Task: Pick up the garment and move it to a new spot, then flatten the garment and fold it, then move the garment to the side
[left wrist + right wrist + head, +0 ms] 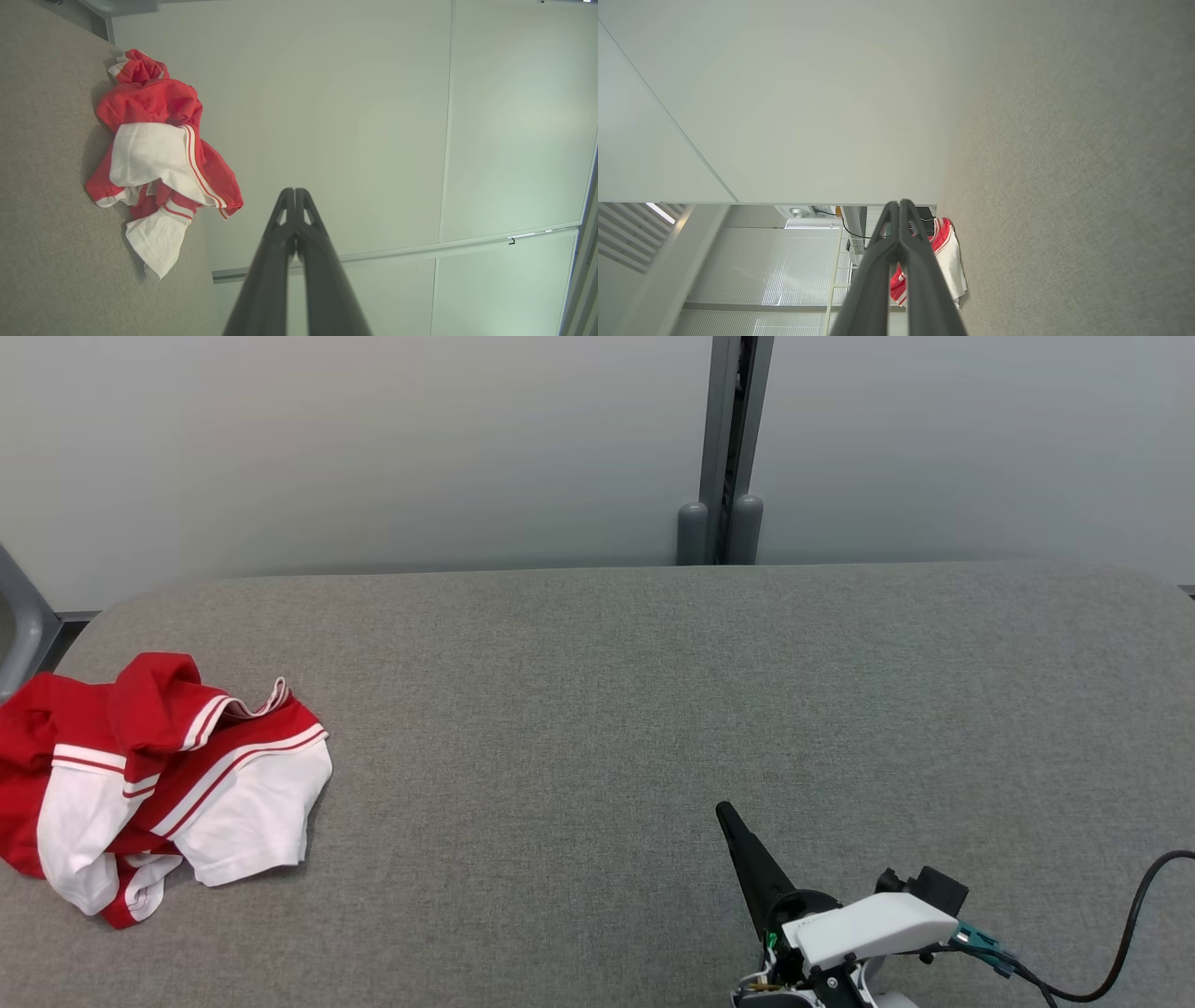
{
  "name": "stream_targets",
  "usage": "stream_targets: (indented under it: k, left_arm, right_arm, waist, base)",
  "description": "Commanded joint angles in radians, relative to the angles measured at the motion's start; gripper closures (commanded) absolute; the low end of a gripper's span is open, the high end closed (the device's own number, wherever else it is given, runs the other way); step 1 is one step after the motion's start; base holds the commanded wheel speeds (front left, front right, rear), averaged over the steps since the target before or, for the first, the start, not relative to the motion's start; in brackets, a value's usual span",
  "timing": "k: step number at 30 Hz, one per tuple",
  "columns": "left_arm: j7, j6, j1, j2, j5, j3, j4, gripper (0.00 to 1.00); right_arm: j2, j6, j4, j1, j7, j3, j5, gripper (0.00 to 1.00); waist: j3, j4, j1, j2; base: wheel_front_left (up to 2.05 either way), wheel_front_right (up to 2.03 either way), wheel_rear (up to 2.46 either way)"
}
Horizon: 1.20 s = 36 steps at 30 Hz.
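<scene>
A crumpled red and white garment [159,775] lies in a heap at the far left end of the grey tabletop [597,709], well apart from both arms. Its white panels with red stripes are turned up and folded over the red cloth. In the head view the right fingers [738,835] show at the lower right, pressed together into one dark point that slants up and to the left above the bare tabletop, with nothing between them. A black cable [1120,933] loops away from the pale wrist behind them. The right wrist view looks along these fingers [893,210], closed tip to tip, towards the garment [950,261], which sits small and far off at the tabletop's end, partly hidden behind them. In the left wrist view the left fingers [288,198] are also shut tight on nothing. They point at the pale wall [373,116], with the garment [154,154] off to their side at the tabletop's edge. A grey post [733,448] stands behind the tabletop against the wall.
</scene>
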Motion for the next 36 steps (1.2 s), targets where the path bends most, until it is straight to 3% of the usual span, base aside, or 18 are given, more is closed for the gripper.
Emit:
stream_targets:
  k: [1,16,17,21,36]
  left_arm:
    - [-0.002,0.003,0.005,0.004,0.0,-0.001,-0.003,1.0]
    - [-0.002,0.003,0.005,0.004,0.0,-0.001,-0.003,1.0]
    - [0.0,0.0,0.0,0.0,0.0,0.0,0.0,0.0]
    - [-0.006,-0.001,-0.006,-0.023,0.002,-0.015,0.027,0.0]
    - [-0.141,-0.011,-0.103,-0.017,0.073,-0.181,0.058,0.0]
  right_arm:
    - [-0.01,0.003,0.002,-0.007,-0.001,0.0,0.001,1.0]
    - [-0.01,0.003,0.002,-0.007,-0.001,0.0,0.001,1.0]
    - [0.0,0.0,0.0,0.0,0.0,0.0,0.0,0.0]
    - [0.0,0.0,0.017,0.023,0.0,-0.004,0.0,0.0]
    - [0.0,0.0,-0.039,0.041,0.004,-0.117,0.029,0.0]
  waist:
    - [0.0,0.0,0.0,0.0]
    - [0.0,0.0,0.0,0.0]
    - [0.0,0.0,0.0001,0.0]
    - [0.0,0.0,0.0,0.0]
    - [0.004,0.004,0.0,0.0]
  base:
    - [0.0,0.0,0.0]
    - [0.0,0.0,0.0]
    - [0.0,0.0,0.0]
    - [0.0,0.0,0.0]
    - [0.0,0.0,0.0]
